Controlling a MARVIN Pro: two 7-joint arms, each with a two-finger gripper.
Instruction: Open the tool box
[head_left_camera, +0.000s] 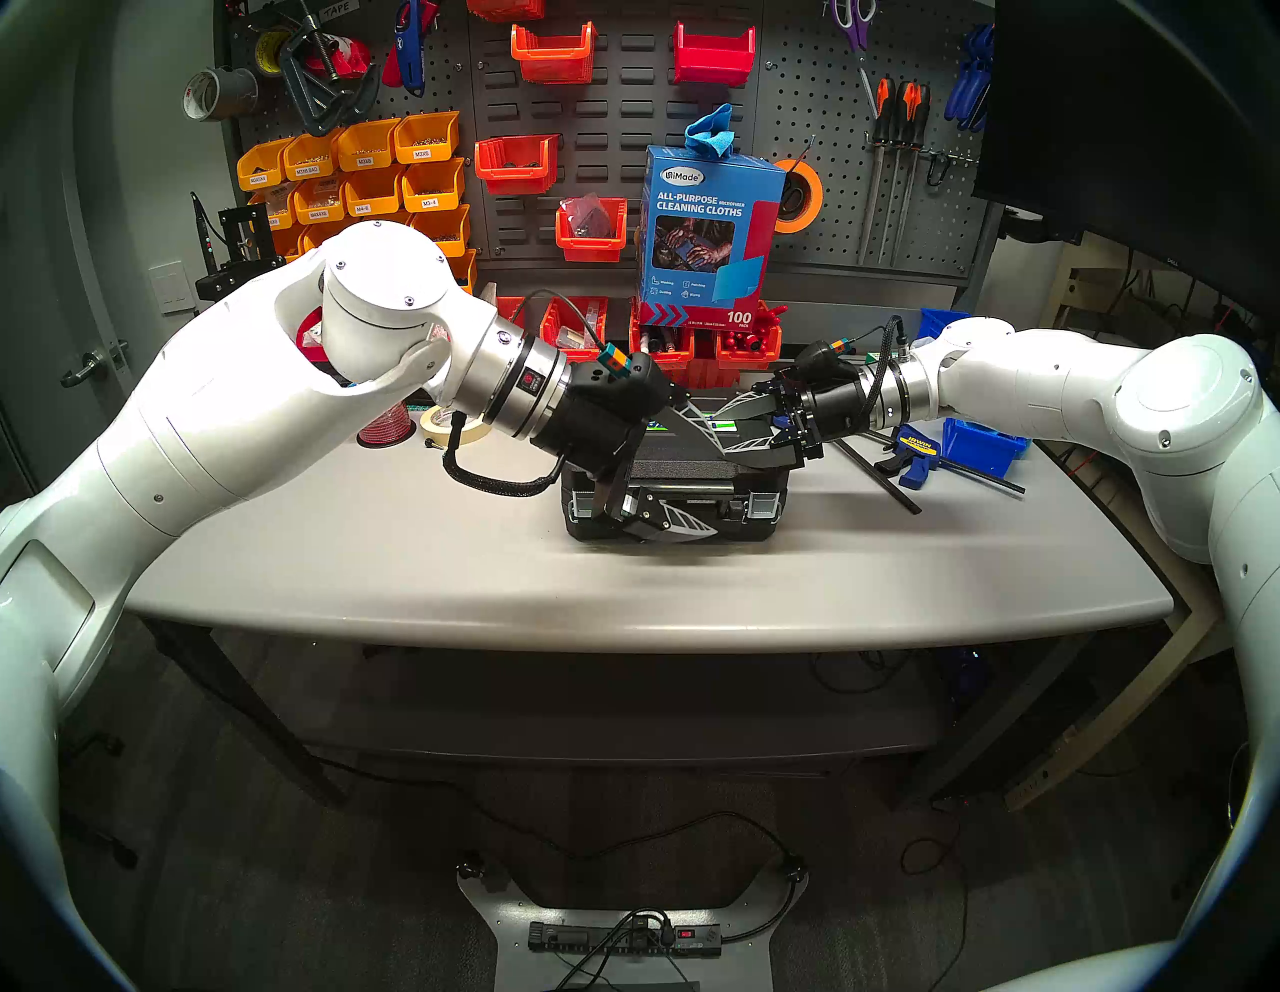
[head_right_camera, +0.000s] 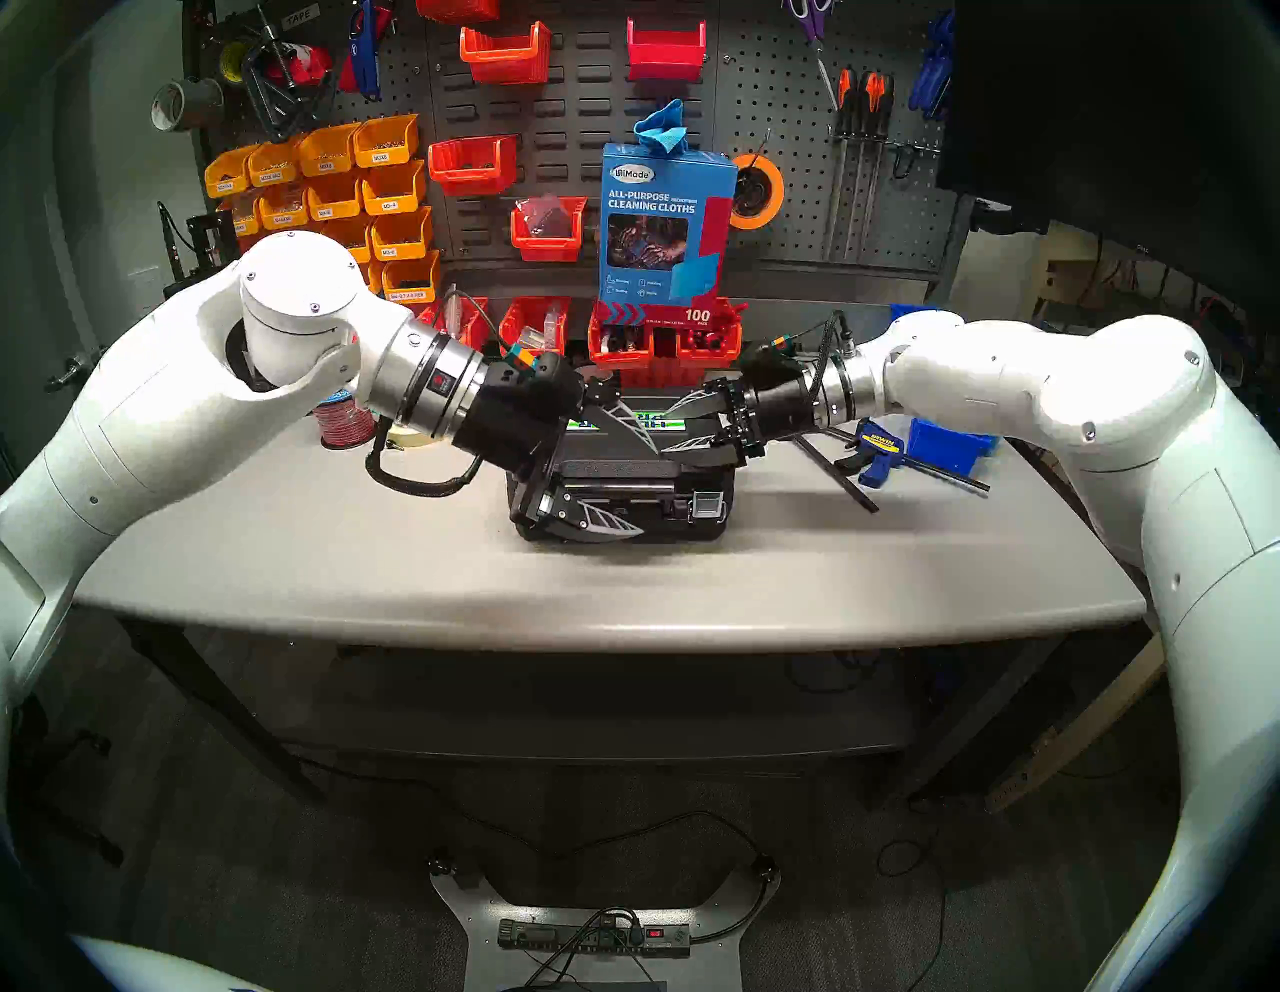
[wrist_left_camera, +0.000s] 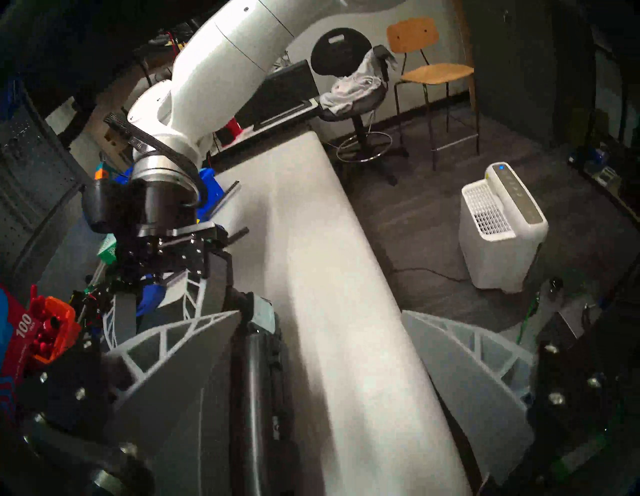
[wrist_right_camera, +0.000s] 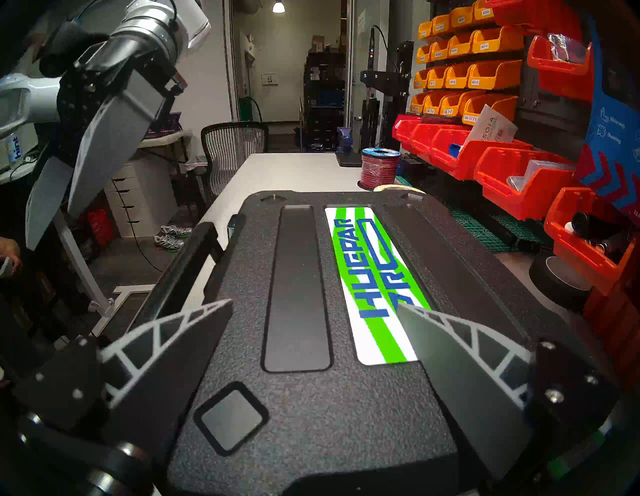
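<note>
On table: tool box flat, long axis left-right, handle toward robot; left pincer, right pincer both spread

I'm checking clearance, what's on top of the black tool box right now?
Only its striped label; the right claw, open, hovers over the tool box lid. The inside is hidden: lid down.

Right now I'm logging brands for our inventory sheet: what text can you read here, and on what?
"HUEPAR": striped label on the tool box lid.
"UniMade ALL-PURPOSE CLEANING CLOTHS", "100": blue cloth box.
"IRWIN": blue clamp.
"hint": bottle.
"TAPE": pegboard tag.
Yellow bin labels: too small to read.
</note>
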